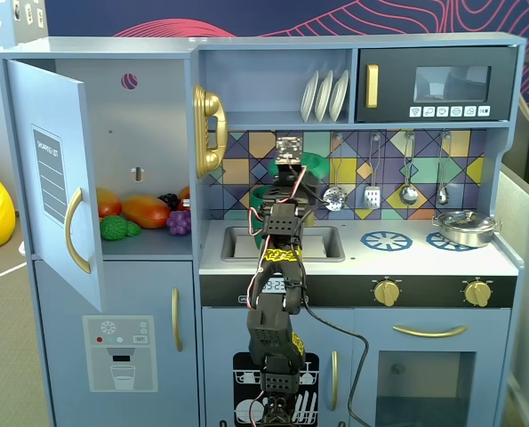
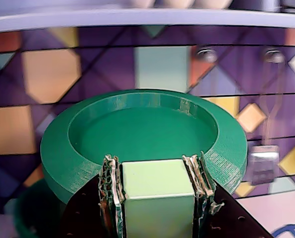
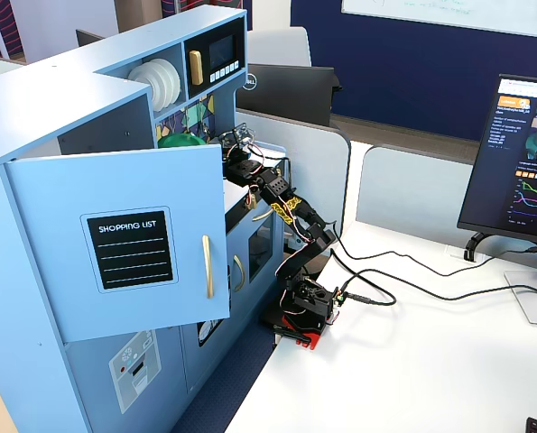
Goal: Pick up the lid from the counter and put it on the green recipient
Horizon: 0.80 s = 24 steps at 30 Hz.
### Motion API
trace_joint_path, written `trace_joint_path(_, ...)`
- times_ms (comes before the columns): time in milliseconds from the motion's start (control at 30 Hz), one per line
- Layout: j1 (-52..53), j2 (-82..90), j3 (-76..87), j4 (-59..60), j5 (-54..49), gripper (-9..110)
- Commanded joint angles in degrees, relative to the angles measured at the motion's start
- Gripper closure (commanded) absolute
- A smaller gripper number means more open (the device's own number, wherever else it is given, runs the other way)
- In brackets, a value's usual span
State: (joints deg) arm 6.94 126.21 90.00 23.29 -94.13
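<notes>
1. The gripper is clamped on the lid: in the wrist view both fingers press the pale green tab that sticks out from the lid's near edge.
2. The lid is held in the air in front of the tiled back wall, with its hollow, rimmed face turned up and towards the wrist camera; its flat plane is close to level, tilted a little towards the camera.
3. The tab points back at the gripper, so the lid's tab-to-far-rim line runs away from the arm towards the wall.
4. In a fixed view the lid shows as a green edge just right of the wrist, above the sink in the counter.
5. The green recipient stands below and left of the lid, largely hidden by the arm.
6. A steel pan sits on the right burner.
</notes>
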Motion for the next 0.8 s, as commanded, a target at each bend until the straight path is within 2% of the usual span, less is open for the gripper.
trace_joint_path(0, -1.7, -0.9, -5.4, 0.2, -0.6, 101)
trace_joint_path(767, -5.6, -4.3, -3.9, 1.4, 0.1, 101)
